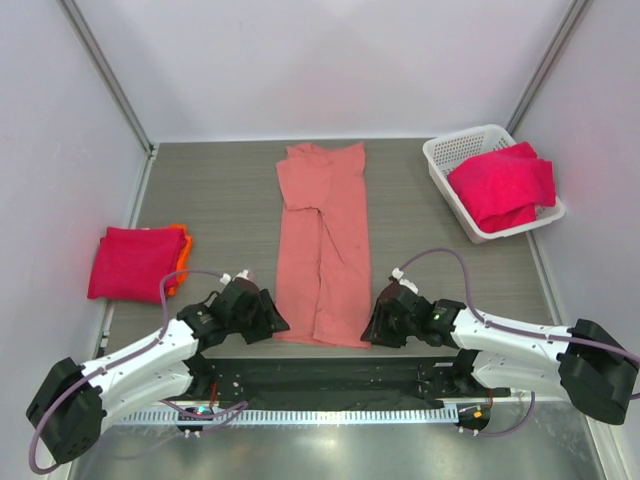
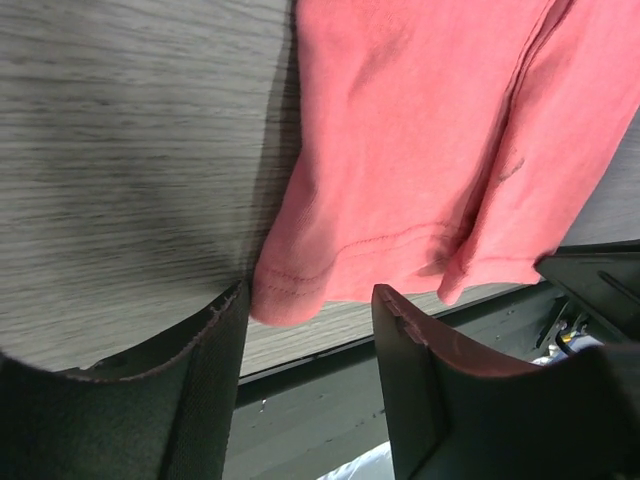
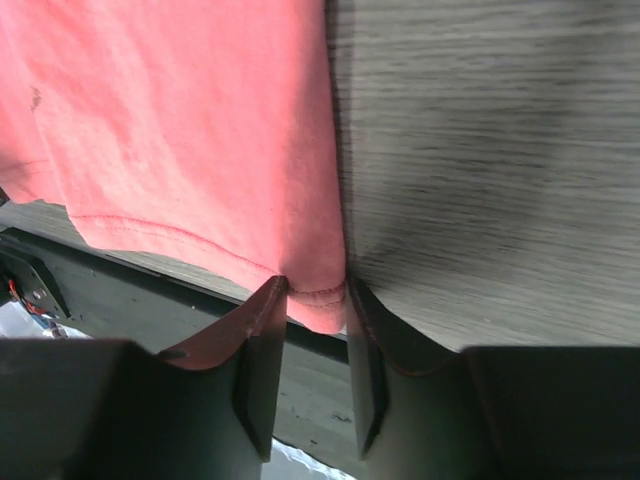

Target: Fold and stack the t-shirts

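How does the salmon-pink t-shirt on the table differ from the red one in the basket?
The salmon-pink t-shirt lies stretched flat, folded lengthwise, on the table; the red t-shirt sits bunched in the white basket. The salmon-pink t-shirt is pale, the red t-shirt vivid crimson. Both are soft cloth.

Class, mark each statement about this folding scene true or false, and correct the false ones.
1. The salmon-pink t-shirt lies on the table with the left end effector and right end effector at its near hem corners. True.
2. The white basket is empty. False: it holds crimson t-shirts.
3. A folded red t-shirt lies to the left of the pink one. True.
4. The left end effector is shut tight with nothing between its fingers. False: its fingers stand apart with the hem corner between them.
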